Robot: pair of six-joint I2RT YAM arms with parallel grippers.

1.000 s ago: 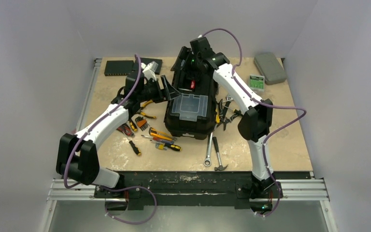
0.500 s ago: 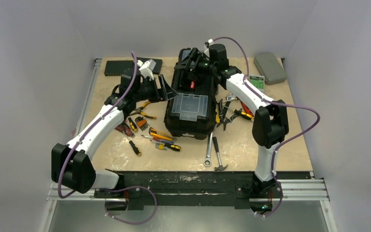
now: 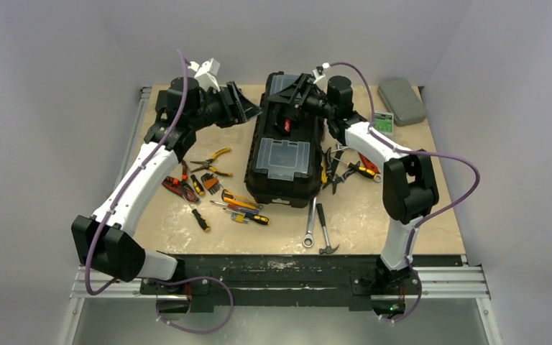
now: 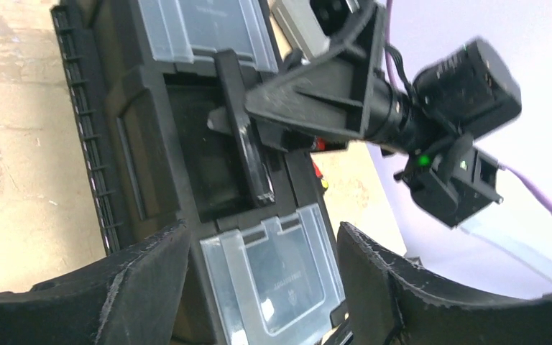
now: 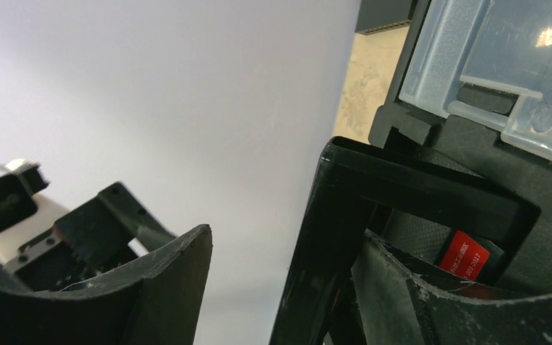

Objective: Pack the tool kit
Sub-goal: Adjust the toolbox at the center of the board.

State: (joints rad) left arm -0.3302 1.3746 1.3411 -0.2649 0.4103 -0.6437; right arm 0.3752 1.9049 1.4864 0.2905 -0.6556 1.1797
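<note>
**Top view.** A large black toolbox point(image 3: 259, 144) lay lengthwise in the middle of a tan table point(image 3: 431, 208). Its lid was closed, and a clear-lidded compartment point(image 3: 282, 159) sat at its near end. Loose tools lay on both sides: pliers point(image 3: 208, 153) and screwdrivers point(image 3: 248, 213) to its left, a wrench point(image 3: 309, 228) and a hammer point(image 3: 323, 231) by its near right corner. The left gripper point(image 3: 244, 108) hovered just left of the toolbox's far end, spread wide and empty. The right gripper point(image 3: 292, 97) hung over the far half, above the red-labelled handle point(image 3: 286, 123).

**Left wrist view.** The left gripper's two fingers point(image 4: 144, 287) stood far apart at the bottom of the frame, with nothing held between them. The toolbox top lay beyond them, untouched. The handle appeared tilted up from its recess, and one finger of the right gripper reached to its side.

**Right wrist view.** The right gripper's fingers point(image 5: 136, 287) were also wide apart. The handle's black frame stood between them, close beside one finger and well apart from the other, so it was not clamped. The red label point(image 5: 463, 255) showed just past the nearer finger.
</note>
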